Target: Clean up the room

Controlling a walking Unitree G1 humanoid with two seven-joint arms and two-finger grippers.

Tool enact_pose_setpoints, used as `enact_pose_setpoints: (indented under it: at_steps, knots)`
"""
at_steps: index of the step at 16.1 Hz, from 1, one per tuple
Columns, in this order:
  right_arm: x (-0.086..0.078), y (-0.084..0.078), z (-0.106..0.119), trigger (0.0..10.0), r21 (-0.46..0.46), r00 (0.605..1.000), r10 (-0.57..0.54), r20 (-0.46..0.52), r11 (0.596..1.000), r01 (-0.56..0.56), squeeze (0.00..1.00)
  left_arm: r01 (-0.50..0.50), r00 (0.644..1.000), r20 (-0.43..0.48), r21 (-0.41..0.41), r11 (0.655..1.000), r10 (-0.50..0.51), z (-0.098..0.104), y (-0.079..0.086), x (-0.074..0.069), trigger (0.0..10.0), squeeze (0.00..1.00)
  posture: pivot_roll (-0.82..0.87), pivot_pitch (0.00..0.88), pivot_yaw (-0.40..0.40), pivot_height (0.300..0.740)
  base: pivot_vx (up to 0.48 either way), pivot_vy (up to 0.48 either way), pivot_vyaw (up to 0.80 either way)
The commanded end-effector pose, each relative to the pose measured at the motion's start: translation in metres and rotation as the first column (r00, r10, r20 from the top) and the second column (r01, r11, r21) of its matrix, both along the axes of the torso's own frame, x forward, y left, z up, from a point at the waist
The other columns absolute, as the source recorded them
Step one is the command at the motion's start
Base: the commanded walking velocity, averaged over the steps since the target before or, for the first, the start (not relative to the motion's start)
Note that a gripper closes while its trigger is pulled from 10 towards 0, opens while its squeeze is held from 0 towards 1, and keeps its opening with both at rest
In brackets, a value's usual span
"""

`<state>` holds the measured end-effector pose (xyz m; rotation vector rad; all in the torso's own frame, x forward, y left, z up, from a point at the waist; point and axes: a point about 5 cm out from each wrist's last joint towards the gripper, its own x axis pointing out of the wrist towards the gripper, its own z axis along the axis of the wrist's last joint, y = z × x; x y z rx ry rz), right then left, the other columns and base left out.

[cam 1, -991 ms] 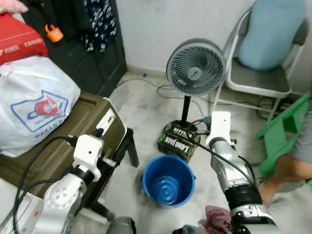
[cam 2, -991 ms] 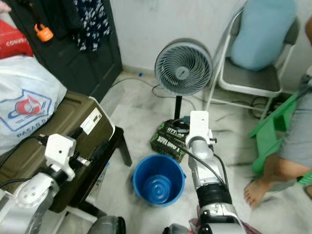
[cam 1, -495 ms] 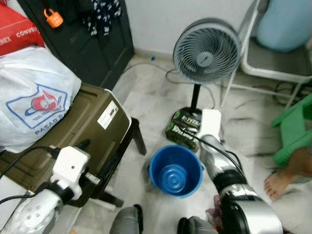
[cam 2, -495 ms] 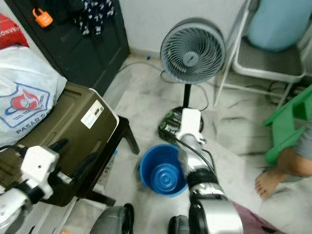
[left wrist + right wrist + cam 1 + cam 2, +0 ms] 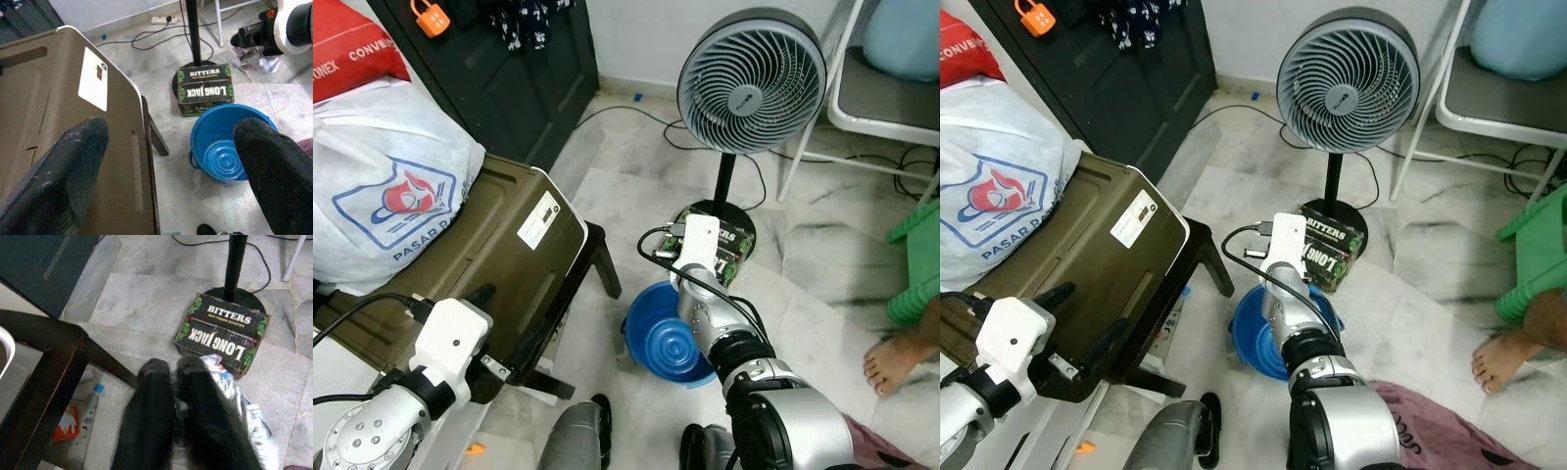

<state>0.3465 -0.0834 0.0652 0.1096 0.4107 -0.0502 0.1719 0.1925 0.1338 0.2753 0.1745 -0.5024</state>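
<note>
The floor is polished marble-like tile, pale with grey veins and a soft sheen. The blue bucket looks like smooth, glossy plastic. The olive case has a matt moulded-plastic shell with a white paper label. The printed box reads as glossy cardboard. The fan has a grey plastic grille on a black matt pole. The right gripper's fingers are matt black and pinch crinkly, shiny wrapper film. The white bag is thin, creased plastic.

You've got a bright blue round plastic bucket on pale grey marbled floor tiles, a green-and-black printed cardboard box, an olive-brown hard case, and a grey pedestal fan.
</note>
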Motion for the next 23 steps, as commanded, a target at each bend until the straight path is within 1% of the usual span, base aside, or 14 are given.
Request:
enact_pose_setpoints:
  at_steps: [1,4,5,6,8,11,13,14,16,17,18,20,21,23]
  knots:
    - [-0.002,0.004,-0.004,10.0,0.010,1.000,-0.005,-0.013,1.000,0.005,1.00,0.002,1.000,-0.010,0.019,1.000,-0.002,0.002,0.002,-0.002,10.0,0.00,0.36,0.246,0.129,0.740,0.000,0.000,0.00]
    - [-0.001,-0.001,-0.004,10.0,0.013,1.000,-0.017,-0.007,1.000,0.017,1.00,0.002,1.000,-0.009,0.016,1.000,-0.002,0.001,0.000,-0.001,10.0,0.00,0.35,0.246,0.125,0.740,0.000,0.000,0.00]
    - [0.001,-0.004,-0.001,10.0,0.018,1.000,-0.028,0.012,0.999,0.028,1.00,-0.001,1.000,-0.008,0.014,1.000,0.001,0.001,-0.001,-0.001,10.0,0.00,0.35,0.245,0.123,0.740,0.000,0.000,0.00]
    - [0.004,-0.005,0.008,10.0,0.022,0.997,-0.034,0.068,0.999,0.032,1.00,-0.011,1.000,-0.005,0.010,1.000,0.011,0.000,-0.002,0.000,10.0,0.00,0.35,0.243,0.120,0.740,0.000,0.000,0.00]
    - [0.006,-0.002,0.015,10.0,0.044,0.994,-0.018,0.107,0.999,0.014,1.00,-0.027,1.000,0.003,0.007,1.000,0.027,0.000,-0.003,0.001,10.0,0.00,0.34,0.237,0.113,0.740,0.000,0.000,0.00]
    - [0.001,-0.002,0.022,10.0,0.056,0.986,0.049,0.157,0.997,-0.059,1.00,-0.056,0.997,0.050,-0.027,0.998,0.057,0.000,-0.007,0.015,10.0,0.00,0.28,0.202,0.085,0.740,0.000,0.000,0.00]
    - [-0.009,-0.008,0.021,10.0,0.041,0.986,0.087,0.146,0.995,-0.094,1.00,-0.075,0.993,0.088,-0.058,0.995,0.080,0.000,-0.012,0.030,10.0,0.00,0.23,0.171,0.068,0.740,0.000,0.000,0.00]
    - [-0.023,-0.016,0.021,10.0,0.032,0.982,0.125,0.142,0.991,-0.130,1.00,-0.089,0.989,0.114,-0.086,0.992,0.099,0.000,-0.014,0.040,10.0,0.00,0.19,0.149,0.059,0.740,0.000,0.000,0.00]
    - [-0.046,-0.029,0.023,10.0,-0.001,0.977,0.164,0.136,0.986,-0.165,1.00,-0.098,0.984,0.135,-0.109,0.989,0.113,-0.001,-0.016,0.051,10.0,0.00,0.13,0.119,0.059,0.740,0.000,0.000,0.00]
    - [-0.065,-0.041,0.025,10.0,-0.013,0.973,0.186,0.139,0.982,-0.186,1.00,-0.087,0.983,0.152,-0.126,0.988,0.106,0.000,-0.021,0.058,10.0,0.00,0.10,0.096,0.057,0.740,0.000,0.000,0.00]
    - [-0.079,-0.048,0.027,10.0,0.011,0.965,0.200,0.171,0.979,-0.205,1.00,-0.079,0.980,0.168,-0.147,0.986,0.103,0.003,-0.025,0.064,10.0,0.00,0.08,0.073,0.054,0.740,0.000,0.000,0.00]
    - [-0.094,-0.054,0.026,10.0,0.000,0.961,0.197,0.192,0.980,-0.200,1.00,-0.083,0.975,0.191,-0.166,0.983,0.115,0.006,-0.027,0.070,10.0,0.00,0.05,0.045,0.052,0.740,0.000,0.000,0.00]
    - [-0.107,-0.061,0.031,10.0,-0.018,0.955,0.183,0.232,0.983,-0.184,1.00,-0.115,0.969,0.193,-0.209,0.971,0.156,0.006,-0.028,0.077,10.0,0.00,0.02,0.015,0.052,0.740,0.000,0.000,0.00]
    - [-0.112,-0.070,0.039,10.0,-0.038,0.950,0.151,0.273,0.989,-0.146,1.00,-0.153,0.965,0.170,-0.247,0.957,0.198,-0.002,-0.028,0.079,10.0,0.00,0.00,0.000,0.055,0.740,0.000,0.000,0.00]
